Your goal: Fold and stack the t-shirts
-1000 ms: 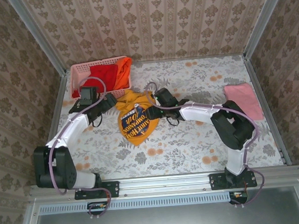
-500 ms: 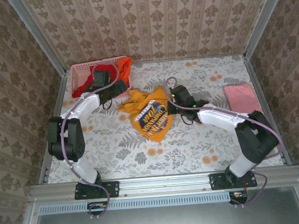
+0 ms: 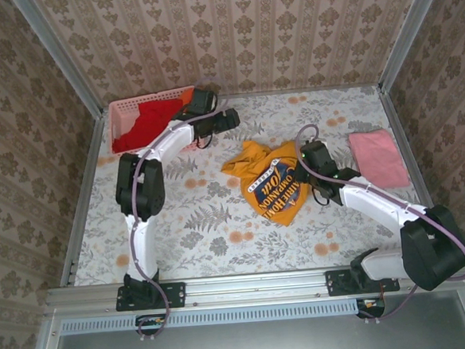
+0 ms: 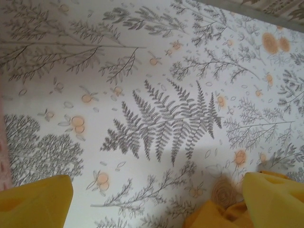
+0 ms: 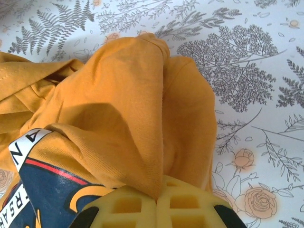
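Patterned wallpaper walls close in a table (image 3: 180, 226) covered with a fern-and-rose print cloth. On it the golden-yellow t-shirt (image 3: 268, 176) lies crumpled at the centre, slightly right. It is well apart from the pale pink t-shirt (image 3: 377, 156), which lies flat at the right edge, and from the pink lattice basket (image 3: 124, 110) in the far left corner, which holds a red t-shirt (image 3: 145, 121). The yellow shirt's long axis looks to run diagonally from a bunched end at far left to a tapering end at near right. Its dark chest logo (image 3: 275, 191) faces up and is tilted along that line. The right gripper (image 5: 156, 199) is clamped tight on a raised fold at the shirt's right edge. The left gripper (image 3: 229, 120) hovers by the basket with its fingers (image 4: 35, 204) spread wide, over bare cloth and holding nothing. The step in hand seems to be spreading the yellow shirt flat before folding. Next, the left gripper probably needs to take the opposite edge so both arms can pull the fabric taut.
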You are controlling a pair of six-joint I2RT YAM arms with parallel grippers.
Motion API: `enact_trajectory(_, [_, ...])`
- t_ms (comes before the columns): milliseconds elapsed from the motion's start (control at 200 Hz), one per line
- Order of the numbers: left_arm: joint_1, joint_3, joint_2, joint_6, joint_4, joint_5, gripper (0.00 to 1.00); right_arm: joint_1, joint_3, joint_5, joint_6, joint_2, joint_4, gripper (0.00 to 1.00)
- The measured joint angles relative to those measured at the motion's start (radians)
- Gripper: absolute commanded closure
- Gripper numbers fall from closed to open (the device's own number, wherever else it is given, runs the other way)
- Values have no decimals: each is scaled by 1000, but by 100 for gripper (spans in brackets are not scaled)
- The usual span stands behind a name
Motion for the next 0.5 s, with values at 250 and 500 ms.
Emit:
enact_trajectory(250, [39, 53, 48, 3, -36, 1, 7, 0, -3, -2, 33, 1, 1, 100])
enact_trajectory(500, [106, 40, 46, 3, -71, -27, 6, 0, -2, -9, 37, 39, 5, 100])
